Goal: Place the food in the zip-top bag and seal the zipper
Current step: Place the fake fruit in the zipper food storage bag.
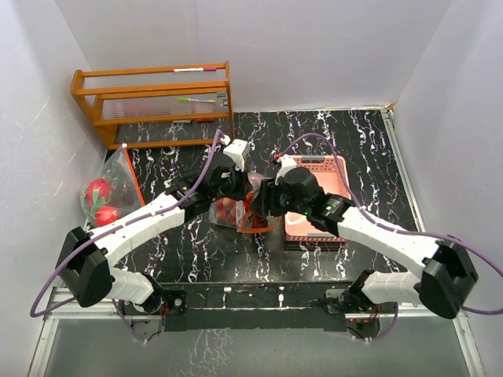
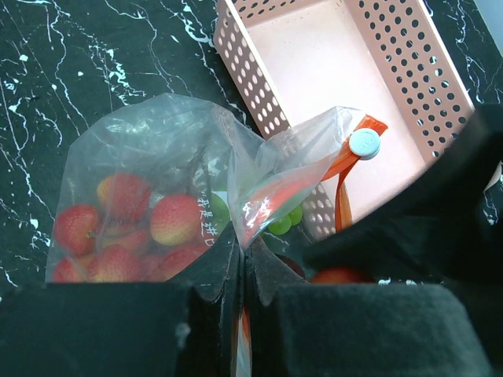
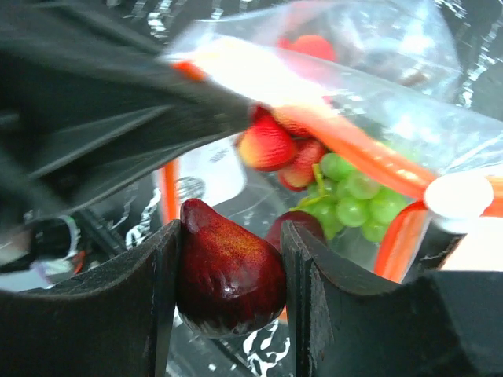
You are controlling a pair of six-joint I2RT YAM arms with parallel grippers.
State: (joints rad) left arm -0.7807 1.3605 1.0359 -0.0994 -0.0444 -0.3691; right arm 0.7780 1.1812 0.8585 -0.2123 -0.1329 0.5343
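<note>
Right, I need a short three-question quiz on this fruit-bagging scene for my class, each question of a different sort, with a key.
1. True or false: the right claw is empty.
2. What is the left claw shut on? A the clear bag; B the pink basket; C the wooden rack.
3. Fill in: the green grapes lie inside the ____.
Key: 1 false, it holds a dark red fruit. 2 A, it pinches the bag's rim. 3 bag.
</note>
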